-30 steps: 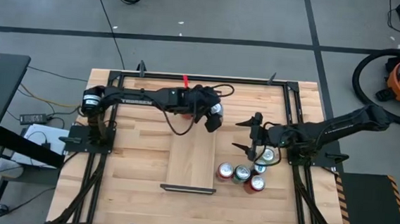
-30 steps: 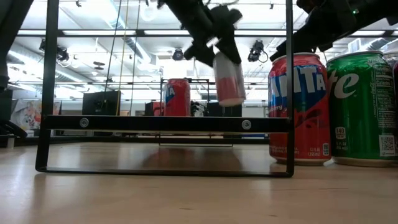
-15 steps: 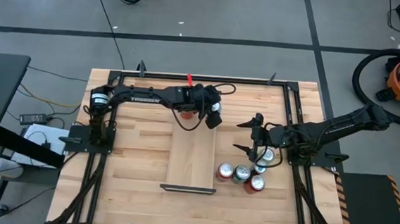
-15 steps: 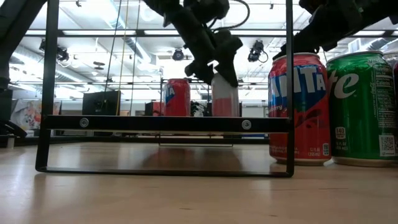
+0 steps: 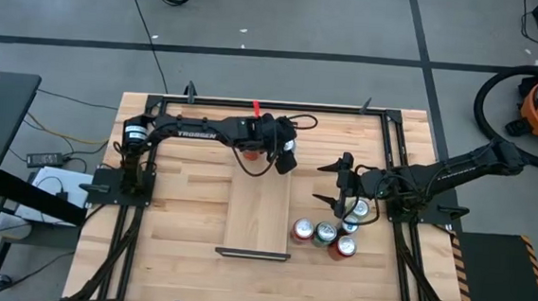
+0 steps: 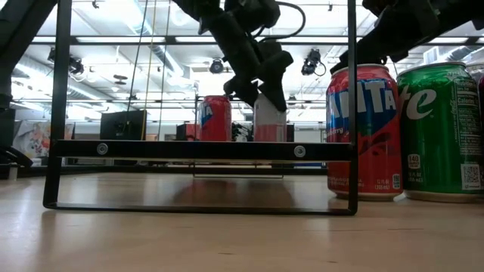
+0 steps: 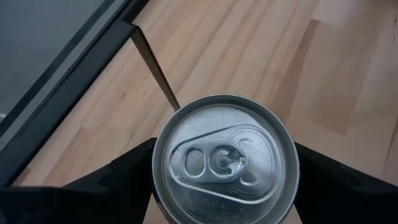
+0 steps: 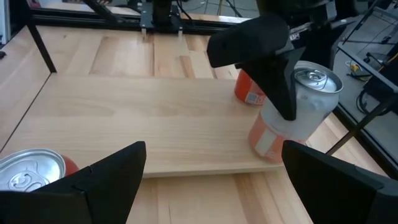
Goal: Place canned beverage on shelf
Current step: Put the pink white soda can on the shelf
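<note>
My left gripper (image 5: 285,157) is shut on a white and pink can (image 5: 288,162) over the far right corner of the shelf (image 5: 257,216), a light-wood plank with black end frames (image 6: 200,149). The can (image 6: 270,121) stands about upright. The frame bar hides its bottom in the low view. A red can (image 5: 247,151) stands on the shelf's far end, beside the held can. My right gripper (image 5: 335,184) is open and empty, above the cans to the shelf's right. My left gripper pinches the can's side wall (image 7: 155,186) between its two fingers, one on each side just below the top rim. The fingers (image 8: 273,68) come from above, slanting down along the can. The can's bottom (image 8: 264,149) is at the plank's edge; whether it touches, I cannot tell.
Several cans (image 5: 325,232) stand on the tabletop right of the shelf, a red one (image 6: 363,128) and a green one (image 6: 439,128) close to the low camera. One can top (image 8: 31,171) shows beside my right gripper. A black frame (image 5: 384,130) edges the table.
My left gripper has gone down with the can toward the shelf's far end. The can, tilted and held high a second ago, now stands about upright and low over the plank beside the red can. My right gripper has kept still.
</note>
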Robot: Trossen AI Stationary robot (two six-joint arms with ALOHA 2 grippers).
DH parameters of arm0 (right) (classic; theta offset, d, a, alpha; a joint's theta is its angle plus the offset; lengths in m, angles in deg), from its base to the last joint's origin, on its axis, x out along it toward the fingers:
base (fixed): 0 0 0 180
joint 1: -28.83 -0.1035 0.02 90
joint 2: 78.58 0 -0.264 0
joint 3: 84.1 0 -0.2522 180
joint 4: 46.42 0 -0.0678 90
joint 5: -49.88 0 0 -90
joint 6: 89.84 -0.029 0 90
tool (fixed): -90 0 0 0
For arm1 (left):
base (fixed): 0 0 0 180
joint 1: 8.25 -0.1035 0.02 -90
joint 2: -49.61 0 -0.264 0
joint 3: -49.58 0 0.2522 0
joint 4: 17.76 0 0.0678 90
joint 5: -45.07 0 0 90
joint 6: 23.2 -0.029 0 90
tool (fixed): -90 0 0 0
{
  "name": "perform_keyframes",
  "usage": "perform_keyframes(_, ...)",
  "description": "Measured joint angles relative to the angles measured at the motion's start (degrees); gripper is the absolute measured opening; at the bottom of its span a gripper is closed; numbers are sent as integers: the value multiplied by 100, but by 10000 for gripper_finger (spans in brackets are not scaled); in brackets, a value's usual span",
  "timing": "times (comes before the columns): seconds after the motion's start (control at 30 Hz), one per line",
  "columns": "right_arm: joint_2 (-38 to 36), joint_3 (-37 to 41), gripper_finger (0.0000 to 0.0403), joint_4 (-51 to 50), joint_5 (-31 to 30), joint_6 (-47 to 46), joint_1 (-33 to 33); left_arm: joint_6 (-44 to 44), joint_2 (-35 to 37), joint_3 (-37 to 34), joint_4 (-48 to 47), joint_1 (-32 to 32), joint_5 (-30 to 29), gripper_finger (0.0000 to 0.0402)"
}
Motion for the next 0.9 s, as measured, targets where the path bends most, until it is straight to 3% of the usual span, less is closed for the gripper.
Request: perform_keyframes(0.9,0,0,386,3,0,-13,0,-117,0,0,-83,-26,-174,347)
